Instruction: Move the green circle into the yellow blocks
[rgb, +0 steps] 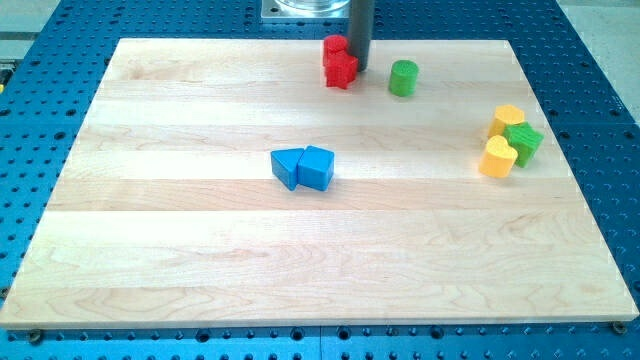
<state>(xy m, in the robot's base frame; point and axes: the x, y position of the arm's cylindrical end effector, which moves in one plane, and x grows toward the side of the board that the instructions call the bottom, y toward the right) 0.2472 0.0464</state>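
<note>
Rod work came first: my tip (359, 68) held nothing, having no jaws, and stood touching the red blocks (339, 61) at upper centre. Just right sat the green circle (403, 77); the yellow blocks (502, 140) lay right of centre, flanking a green block (523, 141). Best approach, I judged, was getting behind the circle's upper left, then pushing steadily down-right.

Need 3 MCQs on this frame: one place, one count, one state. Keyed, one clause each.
1. My tip is:
A. beside the red blocks
B. on the blue blocks
C. at the view's bottom

2. Yellow blocks count:
A. one
B. two
C. four

3. The green circle is:
A. touching a yellow block
B. stacked on red
C. standing apart from the yellow blocks

Key: 1 A, the rod ends at the reds' right side. 2 B, yellow blocks flank a green block. 3 C, bare board separates them.
</note>
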